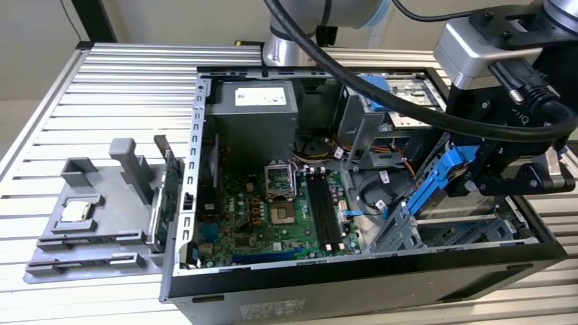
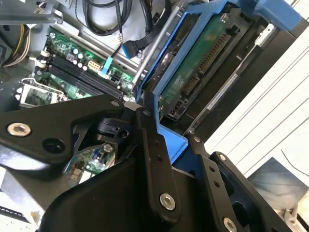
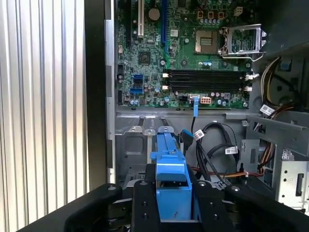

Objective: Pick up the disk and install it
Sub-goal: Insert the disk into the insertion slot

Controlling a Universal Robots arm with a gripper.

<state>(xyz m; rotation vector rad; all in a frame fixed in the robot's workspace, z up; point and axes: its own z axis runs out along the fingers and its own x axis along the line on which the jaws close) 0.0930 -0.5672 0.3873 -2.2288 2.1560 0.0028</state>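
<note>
We see the slatted surface (image 1: 118, 74) bearing the open computer case (image 1: 361, 284), its motherboard (image 1: 243, 230) lying flat inside. The disk (image 1: 432, 191) stands on edge at the case's end on the exterior view's right. Its long axis slants down toward the drive bay. The jaws are clamped on its blue bracket (image 3: 170, 164).

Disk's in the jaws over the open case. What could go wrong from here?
1. The gripper clamps the disk by its blue plastic bracket, which could flex and let the disk slip.
2. Loose cables lie right beside the drive bay; they might snag or get pinched.
3. The disk hangs tilted in the exterior view, so it could jam on the bay's edge.
</note>
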